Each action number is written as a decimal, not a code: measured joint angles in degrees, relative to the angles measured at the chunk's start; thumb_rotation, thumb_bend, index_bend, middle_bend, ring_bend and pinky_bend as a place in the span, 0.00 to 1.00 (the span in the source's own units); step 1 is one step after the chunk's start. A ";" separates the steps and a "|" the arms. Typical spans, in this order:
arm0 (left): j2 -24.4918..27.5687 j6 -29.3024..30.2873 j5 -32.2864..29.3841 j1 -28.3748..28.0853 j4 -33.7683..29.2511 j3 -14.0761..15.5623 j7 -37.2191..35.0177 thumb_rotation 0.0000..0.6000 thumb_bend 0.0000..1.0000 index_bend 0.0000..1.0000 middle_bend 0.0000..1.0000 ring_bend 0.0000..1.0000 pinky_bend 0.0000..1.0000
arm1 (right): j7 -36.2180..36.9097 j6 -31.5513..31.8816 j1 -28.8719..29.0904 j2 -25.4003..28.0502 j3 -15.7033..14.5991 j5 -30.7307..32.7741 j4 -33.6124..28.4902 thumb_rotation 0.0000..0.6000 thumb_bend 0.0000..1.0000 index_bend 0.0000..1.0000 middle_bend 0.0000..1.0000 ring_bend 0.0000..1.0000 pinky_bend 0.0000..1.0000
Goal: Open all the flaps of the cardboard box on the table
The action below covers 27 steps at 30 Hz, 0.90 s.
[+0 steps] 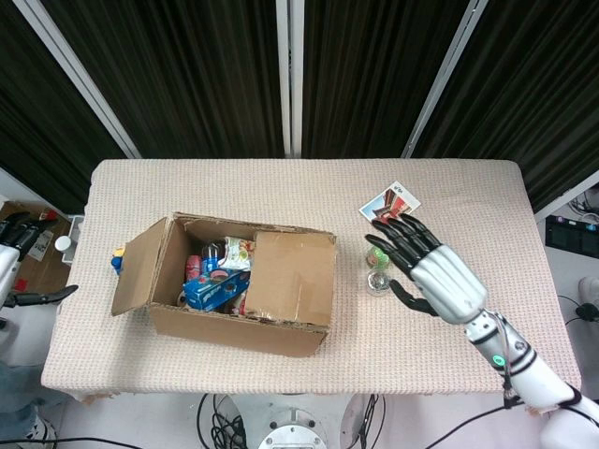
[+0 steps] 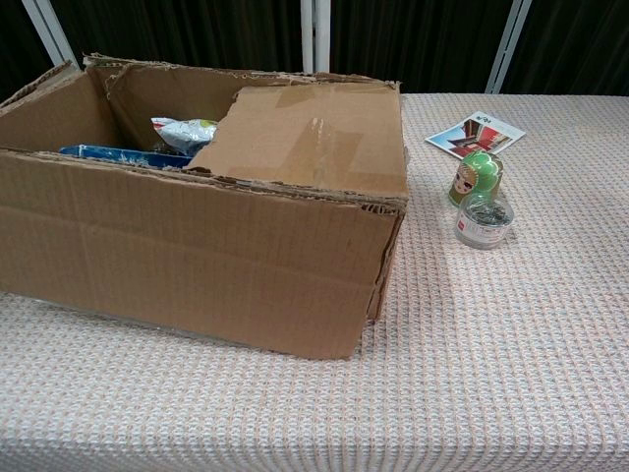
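Note:
The cardboard box (image 1: 239, 323) sits on the left half of the table, packed with snack packets and a blue package (image 1: 213, 288). Its left flap (image 1: 140, 267) stands out to the left. The right flap (image 1: 292, 277) lies folded flat over the box's right half; the chest view shows the same flap (image 2: 314, 138) with tape on it. My right hand (image 1: 429, 266) hovers to the right of the box, fingers spread, holding nothing, its fingertips over the two jars. My left hand (image 1: 13, 254) is off the table's left edge, empty, fingers apart. Neither hand appears in the chest view.
A green jar (image 2: 477, 174) and a clear jar (image 2: 484, 220) stand just right of the box, partly under my right hand. A postcard (image 1: 389, 205) lies behind them. A small blue and yellow object (image 1: 117, 258) sits by the left flap.

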 measured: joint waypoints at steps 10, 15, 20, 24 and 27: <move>-2.34 7.73 3.12 7.69 2.84 3.25 -1.37 0.47 0.00 0.16 0.24 0.13 0.29 | -18.75 -22.06 26.50 -7.28 5.89 29.10 -1.85 1.00 0.91 0.06 0.10 0.00 0.00; -2.53 10.20 4.23 9.79 3.74 3.86 -2.34 0.47 0.00 0.16 0.24 0.13 0.29 | -29.47 -23.45 38.73 -14.07 4.91 44.99 0.57 1.00 0.94 0.14 0.13 0.00 0.00; -2.67 11.56 5.04 11.09 4.36 4.16 -3.44 0.47 0.00 0.16 0.24 0.13 0.29 | -38.82 -21.32 49.38 -20.57 1.64 59.57 3.37 1.00 0.97 0.19 0.16 0.00 0.00; -2.97 11.92 5.62 11.72 4.90 4.40 -4.31 0.47 0.00 0.16 0.24 0.13 0.29 | -45.22 -17.53 56.46 -25.15 -1.62 68.63 5.36 1.00 0.97 0.23 0.18 0.00 0.00; -3.26 11.86 5.88 11.94 5.39 4.48 -4.77 0.46 0.00 0.16 0.24 0.13 0.29 | -48.66 -14.04 59.65 -27.78 -4.13 73.03 6.62 1.00 0.98 0.24 0.18 0.00 0.00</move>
